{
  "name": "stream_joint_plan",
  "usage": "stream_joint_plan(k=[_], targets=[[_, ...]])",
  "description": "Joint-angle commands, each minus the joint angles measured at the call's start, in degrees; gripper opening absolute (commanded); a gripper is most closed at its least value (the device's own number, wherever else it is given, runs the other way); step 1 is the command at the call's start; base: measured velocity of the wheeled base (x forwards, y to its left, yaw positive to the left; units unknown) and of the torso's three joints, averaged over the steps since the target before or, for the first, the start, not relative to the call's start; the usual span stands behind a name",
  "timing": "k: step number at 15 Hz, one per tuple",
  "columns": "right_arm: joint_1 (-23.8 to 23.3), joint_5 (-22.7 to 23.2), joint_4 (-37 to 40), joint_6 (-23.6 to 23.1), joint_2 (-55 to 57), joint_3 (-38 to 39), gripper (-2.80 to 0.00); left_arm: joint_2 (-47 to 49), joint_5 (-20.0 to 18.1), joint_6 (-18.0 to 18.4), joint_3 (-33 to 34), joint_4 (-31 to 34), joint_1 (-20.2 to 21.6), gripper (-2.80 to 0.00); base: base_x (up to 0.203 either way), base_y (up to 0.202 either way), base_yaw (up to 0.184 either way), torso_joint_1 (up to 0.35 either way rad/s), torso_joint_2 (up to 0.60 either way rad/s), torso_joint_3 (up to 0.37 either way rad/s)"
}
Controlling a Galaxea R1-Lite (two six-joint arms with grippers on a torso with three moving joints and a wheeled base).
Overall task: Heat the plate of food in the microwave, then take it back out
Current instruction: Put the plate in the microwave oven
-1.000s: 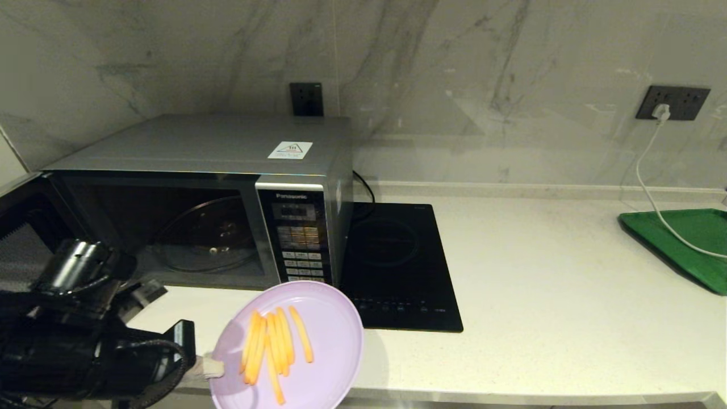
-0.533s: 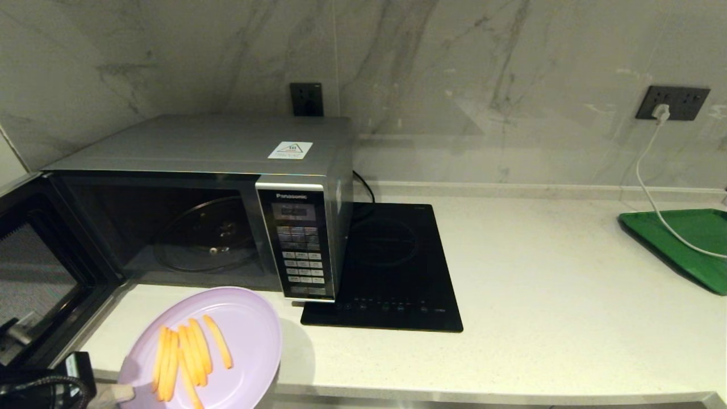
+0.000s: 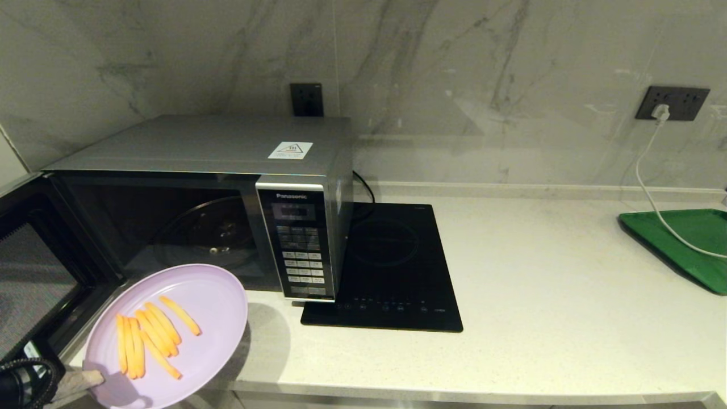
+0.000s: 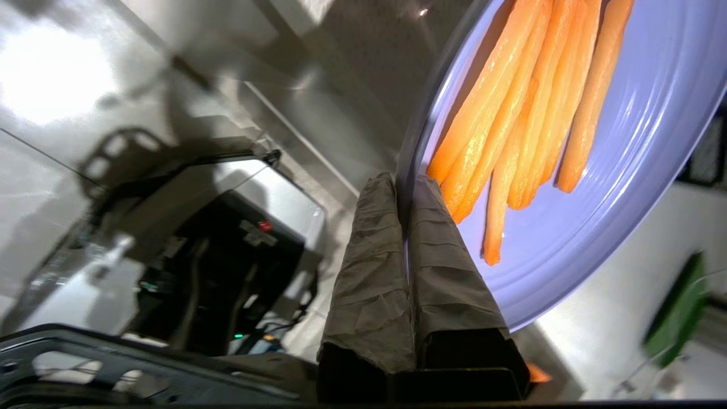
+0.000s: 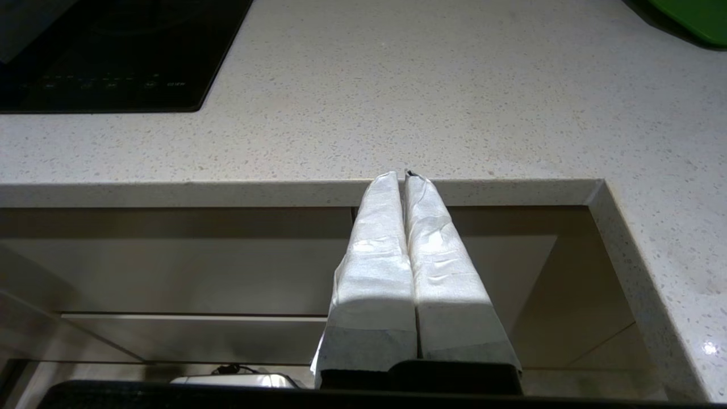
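The left gripper [image 3: 85, 379] pinches the near rim of the plate [image 3: 210, 295], its cloth-wrapped fingers [image 4: 443, 267] pressed together with the thin edge between them. The plate hangs in the air over the front edge of the counter [image 3: 568, 295], just before the microwave [image 3: 193, 147], whose door [image 3: 34, 267] stands swung out to the robot's left. From the gripper, the cavity with its glass turntable [image 3: 207, 236] lies ahead and slightly to the right; the plate extends from the fingers toward that opening, tilted a little. The fries [image 3: 145, 335] lie roughly parallel, long axes running away from the grip.

The right gripper [image 5: 404, 176] is parked below the counter's front edge, well apart from the plate, fingers closed on nothing; the left arm is plainly the nearer.

Materials: plate smooth, pale lilac, round and shallow with faint concentric ridges; fries thin, orange-yellow, loose and likely to slide if the tilt grows. The microwave is brushed silver-grey with a button panel [image 3: 301, 250]. Beside it lies a flat black hob [image 3: 392, 267]; a green tray [image 3: 681, 244] sits far right on the speckled counter.
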Motion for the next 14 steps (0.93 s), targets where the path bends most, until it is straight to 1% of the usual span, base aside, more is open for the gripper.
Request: stream_joint_plan(k=[1, 2, 3, 4, 6, 9, 10, 12, 13, 14], targets=[[0.0, 0.0, 0.1, 0.0, 0.0, 0.0, -2.8, 7.3, 0.9, -3.4, -1.9, -0.8, 0.0, -2.8, 0.0, 0.0, 0.0, 0.0, 0.0, 0.0], [0.0, 0.0, 0.1, 0.0, 0.0, 0.0, -2.8, 10.0, 2.3, -6.2, -3.1, -1.5, 0.0, -2.8, 0.0, 0.0, 0.0, 0.0, 0.0, 0.0], [0.1, 0.0, 0.1, 0.0, 0.0, 0.0, -2.8, 12.4, 3.6, -9.9, -4.7, -2.2, 0.0, -2.8, 0.0, 0.0, 0.0, 0.0, 0.0, 0.0], [0.1, 0.0, 0.1, 0.0, 0.0, 0.0, -2.8, 14.0, 4.3, -13.2, -5.9, -2.9, 0.0, -2.8, 0.0, 0.0, 0.0, 0.0, 0.0, 0.0], [0.0, 0.0, 0.1, 0.0, 0.0, 0.0, -2.8, 15.4, 4.5, -18.7, -6.9, -5.3, -0.3, -2.8, 0.0, 0.0, 0.0, 0.0, 0.0, 0.0], [0.1, 0.0, 0.0, 0.0, 0.0, 0.0, -2.8, 16.3, 4.5, -23.7, -7.4, -8.0, -2.7, -2.8, 0.0, 0.0, 0.0, 0.0, 0.0, 0.0], [0.0, 0.0, 0.1, 0.0, 0.0, 0.0, -2.8, 16.6, 4.6, -25.1, -8.7, -8.4, -3.5, -2.8, 0.0, 0.0, 0.0, 0.0, 0.0, 0.0], [0.0, 0.0, 0.1, 0.0, 0.0, 0.0, -2.8, 17.8, 4.9, -26.7, -12.1, -8.3, -3.7, -2.8, 0.0, 0.0, 0.0, 0.0, 0.0, 0.0], [0.1, 0.0, 0.0, 0.0, 0.0, 0.0, -2.8, 18.8, 5.7, -27.4, -13.4, -8.3, -4.0, -2.8, 0.0, 0.0, 0.0, 0.0, 0.0, 0.0], [0.0, 0.0, 0.1, 0.0, 0.0, 0.0, -2.8, 19.8, 7.8, -28.0, -14.6, -8.3, -4.8, -2.8, 0.0, 0.0, 0.0, 0.0, 0.0, 0.0]])
